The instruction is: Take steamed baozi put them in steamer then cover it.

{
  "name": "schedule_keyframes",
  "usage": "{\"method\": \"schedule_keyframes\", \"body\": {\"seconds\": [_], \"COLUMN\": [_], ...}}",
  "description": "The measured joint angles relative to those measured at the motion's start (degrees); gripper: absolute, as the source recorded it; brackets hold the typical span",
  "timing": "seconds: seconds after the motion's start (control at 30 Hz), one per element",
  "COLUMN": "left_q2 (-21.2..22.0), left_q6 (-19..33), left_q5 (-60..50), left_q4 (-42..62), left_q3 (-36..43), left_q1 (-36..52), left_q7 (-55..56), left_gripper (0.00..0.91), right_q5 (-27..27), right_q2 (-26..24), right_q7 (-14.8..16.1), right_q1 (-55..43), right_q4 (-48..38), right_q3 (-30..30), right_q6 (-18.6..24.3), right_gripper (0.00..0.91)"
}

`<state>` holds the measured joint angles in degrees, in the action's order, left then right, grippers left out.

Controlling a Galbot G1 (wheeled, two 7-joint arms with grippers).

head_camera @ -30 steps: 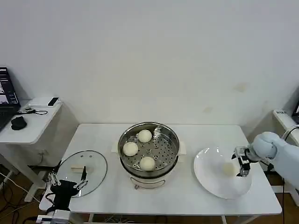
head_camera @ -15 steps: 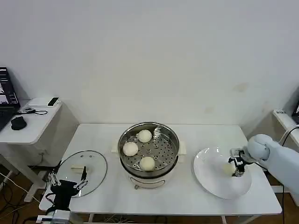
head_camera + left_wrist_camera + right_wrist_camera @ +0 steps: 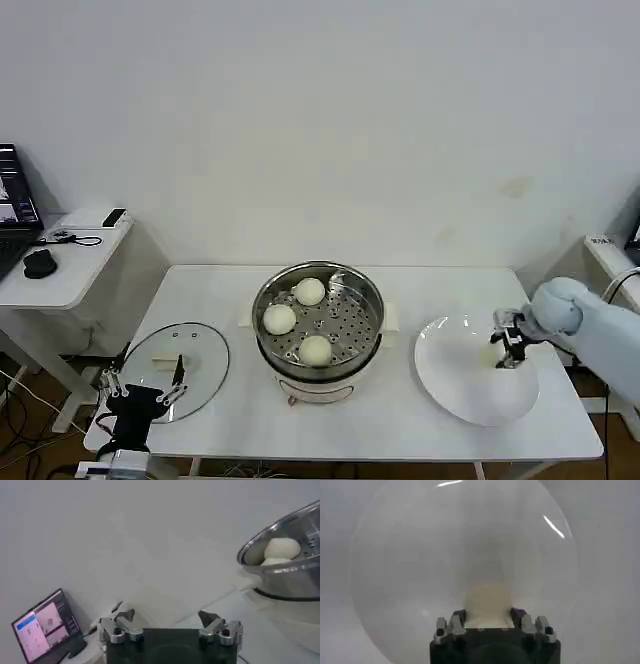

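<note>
Your right end effector (image 3: 508,350) reaches in from the table's right edge, over the flat white plate (image 3: 455,395), clenched on the last cream-white round baozi (image 3: 487,602). Three baozi sit in the shiny round steel steamer (image 3: 318,322) at the white table (image 3: 400,420) centre. The clear glass cover (image 3: 180,365) lies flat near the front-left corner, your left end effector (image 3: 143,393) spread open beside it.

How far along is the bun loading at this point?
Done: three cream-white steamed buns lie in the round stainless-steel steamer pot. In hand: the right claw is shut on the fourth bun over the flat white plate. Left: loading it, then fitting the clear glass lid by the open left claw.
</note>
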<state>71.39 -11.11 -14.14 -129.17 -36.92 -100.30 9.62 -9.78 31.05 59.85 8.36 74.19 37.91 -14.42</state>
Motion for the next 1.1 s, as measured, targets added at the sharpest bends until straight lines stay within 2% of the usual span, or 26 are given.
{"method": "schedule_keyframes", "body": {"seconds": [0.33, 0.6, 0.8, 1.1], "left_q2": [-0.35, -0.41, 0.1, 0.91], "left_q6": [-0.04, -0.05, -0.11, -0.14], "left_q5": [-0.11, -0.09, -0.1, -0.19], "left_q4": [0.18, 0.18, -0.01, -0.07], "left_q3": [0.66, 0.28, -0.02, -0.53], "left_q1": [0.77, 0.87, 1.04, 1.02], "left_q7": [-0.01, -0.01, -0.01, -0.05], "left_gripper": [0.907, 0.907, 0.907, 0.907], "right_q5": [6.45, 14.09, 22.01, 32.19], "right_q2": [0.63, 5.01, 10.66, 18.77], "right_q7": [-0.58, -2.9, -6.08, -11.98], "right_q1": [-13.06, -26.92, -35.05, -38.61], "right_q4": [5.07, 8.99, 11.19, 13.43], "right_q3": [6.83, 15.78, 22.17, 27.59], "right_q6": [-3.27, -8.35, -13.31, -20.19], "right_gripper": [0.615, 0.615, 0.615, 0.615]}}
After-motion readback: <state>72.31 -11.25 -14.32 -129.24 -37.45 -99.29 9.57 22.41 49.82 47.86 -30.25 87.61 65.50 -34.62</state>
